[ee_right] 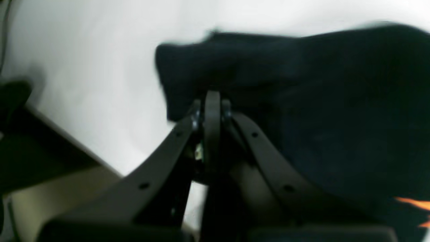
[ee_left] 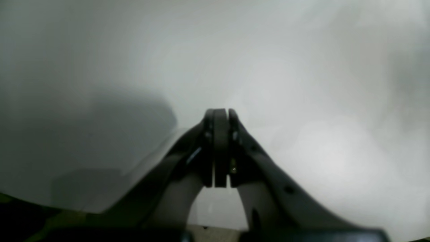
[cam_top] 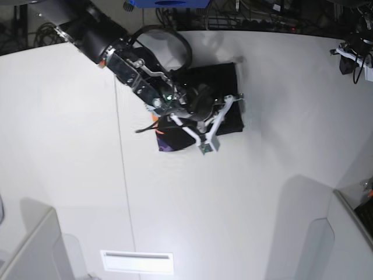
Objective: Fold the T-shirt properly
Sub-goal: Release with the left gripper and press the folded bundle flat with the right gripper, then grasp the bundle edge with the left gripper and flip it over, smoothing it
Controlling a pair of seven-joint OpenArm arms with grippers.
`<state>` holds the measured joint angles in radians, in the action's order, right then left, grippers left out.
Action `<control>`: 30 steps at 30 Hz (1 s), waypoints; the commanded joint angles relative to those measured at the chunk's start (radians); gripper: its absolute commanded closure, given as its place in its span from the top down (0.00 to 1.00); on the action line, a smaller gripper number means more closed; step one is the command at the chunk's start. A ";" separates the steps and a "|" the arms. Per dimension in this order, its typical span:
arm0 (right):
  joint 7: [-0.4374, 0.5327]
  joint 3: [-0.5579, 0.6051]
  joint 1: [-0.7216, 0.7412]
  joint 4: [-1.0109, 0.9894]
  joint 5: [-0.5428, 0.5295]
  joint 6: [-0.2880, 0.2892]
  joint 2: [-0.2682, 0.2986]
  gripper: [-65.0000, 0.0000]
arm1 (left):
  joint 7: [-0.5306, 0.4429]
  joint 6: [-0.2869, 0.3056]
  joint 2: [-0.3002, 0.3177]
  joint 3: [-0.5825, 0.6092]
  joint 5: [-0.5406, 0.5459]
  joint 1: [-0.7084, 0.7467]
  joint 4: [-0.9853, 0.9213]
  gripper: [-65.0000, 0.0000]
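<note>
Right gripper [ee_right: 213,101] jaws pressed together against the folded black T-shirt [ee_right: 336,101]; left gripper [ee_left: 220,116] likewise, empty.

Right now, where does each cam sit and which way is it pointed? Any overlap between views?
Left wrist: rides the left arm, looking along the shut left gripper at bare white table.
Right wrist: rides the right arm, looking along the shut right gripper at the black T-shirt.
Base: overhead, looking down at the table; right arm reaches over the folded T-shirt.
Shared: right wrist and base both show the T-shirt, its orange print and the right gripper.
</note>
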<state>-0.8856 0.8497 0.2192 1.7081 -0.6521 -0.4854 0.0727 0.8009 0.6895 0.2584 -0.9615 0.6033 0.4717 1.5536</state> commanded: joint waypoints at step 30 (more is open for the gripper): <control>0.245 -0.241 -0.320 0.278 -0.002 -0.002 0.370 0.00 | 0.190 0.009 -0.224 0.204 0.040 -0.069 0.305 0.72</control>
<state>-0.6624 0.6212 -0.1131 1.9709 -0.6666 -0.4873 0.4332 1.0035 0.6891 0.0269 -0.7547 0.6182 0.4019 1.8435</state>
